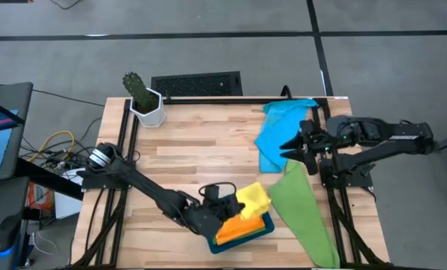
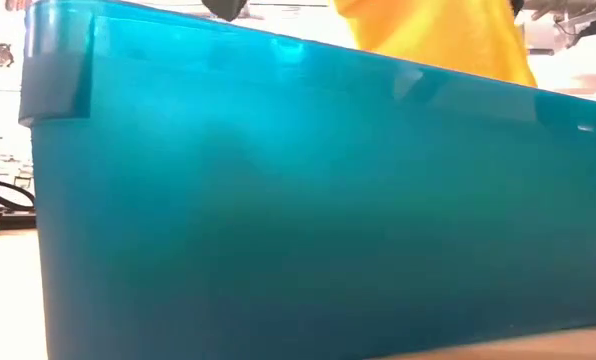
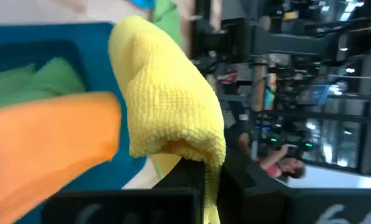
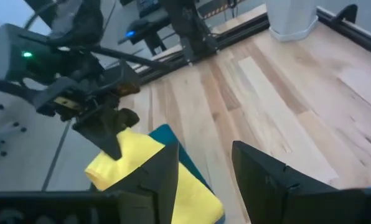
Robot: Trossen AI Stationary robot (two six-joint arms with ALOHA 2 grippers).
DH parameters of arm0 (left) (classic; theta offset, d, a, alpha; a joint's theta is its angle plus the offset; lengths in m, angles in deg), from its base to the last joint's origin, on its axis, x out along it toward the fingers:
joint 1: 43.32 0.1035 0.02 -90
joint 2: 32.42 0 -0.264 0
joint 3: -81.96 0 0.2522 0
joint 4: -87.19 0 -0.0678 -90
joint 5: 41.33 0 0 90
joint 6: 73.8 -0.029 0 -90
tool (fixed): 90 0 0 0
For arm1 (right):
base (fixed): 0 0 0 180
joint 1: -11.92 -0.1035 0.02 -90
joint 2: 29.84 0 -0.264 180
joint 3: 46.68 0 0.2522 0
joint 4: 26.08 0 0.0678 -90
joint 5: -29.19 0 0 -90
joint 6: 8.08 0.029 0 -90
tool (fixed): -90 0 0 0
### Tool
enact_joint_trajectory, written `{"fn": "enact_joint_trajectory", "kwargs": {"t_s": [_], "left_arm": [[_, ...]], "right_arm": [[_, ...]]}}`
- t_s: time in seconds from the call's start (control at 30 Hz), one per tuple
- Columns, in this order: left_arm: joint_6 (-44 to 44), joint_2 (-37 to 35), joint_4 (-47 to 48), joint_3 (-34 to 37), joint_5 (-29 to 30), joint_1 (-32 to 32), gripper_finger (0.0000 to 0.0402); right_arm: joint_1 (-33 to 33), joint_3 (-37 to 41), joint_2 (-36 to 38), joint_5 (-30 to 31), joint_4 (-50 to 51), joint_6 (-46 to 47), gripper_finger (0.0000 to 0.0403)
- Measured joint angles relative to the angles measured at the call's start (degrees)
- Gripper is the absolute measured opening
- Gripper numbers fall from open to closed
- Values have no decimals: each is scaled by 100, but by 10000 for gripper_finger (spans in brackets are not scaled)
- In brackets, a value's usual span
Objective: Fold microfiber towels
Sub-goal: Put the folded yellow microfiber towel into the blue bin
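A folded yellow towel (image 1: 255, 197) hangs over the far right corner of the dark teal tray (image 1: 262, 229), and my left gripper (image 1: 237, 201) is shut on it. In the tray lie an orange towel (image 1: 237, 226) and a folded green towel (image 3: 39, 78). The low view shows the yellow towel (image 2: 448, 35) above the tray wall (image 2: 298, 200). My right gripper (image 1: 291, 144) stands open above the table's right side, at the edge of a crumpled blue towel (image 1: 282, 126) and touching nothing. A second green towel (image 1: 304, 214) lies spread at the near right, its end over the near edge. My left gripper pinches the yellow towel's folded bundle at one end (image 3: 195, 152) between its two fingers, several layers thick. The fingers come from the table's left, slanting a little downward. The towel is lifted, bulging out beyond the fingers, over the orange towel (image 3: 48, 143) and the tray.
A white pot with a cactus (image 1: 142, 101) stands at the far left corner, and a black grille (image 1: 197, 84) lies along the far edge. Bare wood (image 1: 201, 150) spans the middle of the table. Black frame rails run along both sides.
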Motion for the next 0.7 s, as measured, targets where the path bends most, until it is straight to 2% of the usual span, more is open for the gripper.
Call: {"fn": "enact_joint_trajectory", "kwargs": {"t_s": [0.17,0.33,0.47,0.7], "left_arm": [[456,614,911,-509,-387,-44,0],[1270,1050,1063,-647,-615,-210,0],[1793,1124,1128,-649,-525,-456,0],[2015,1006,1434,-656,-492,-654,0]], "right_arm": [[-351,2,-159,260,-30,12,175],[-615,2,-357,291,-7,12,175],[-792,0,-529,294,-36,12,175],[-1074,4,-859,464,-80,-14,175]]}}
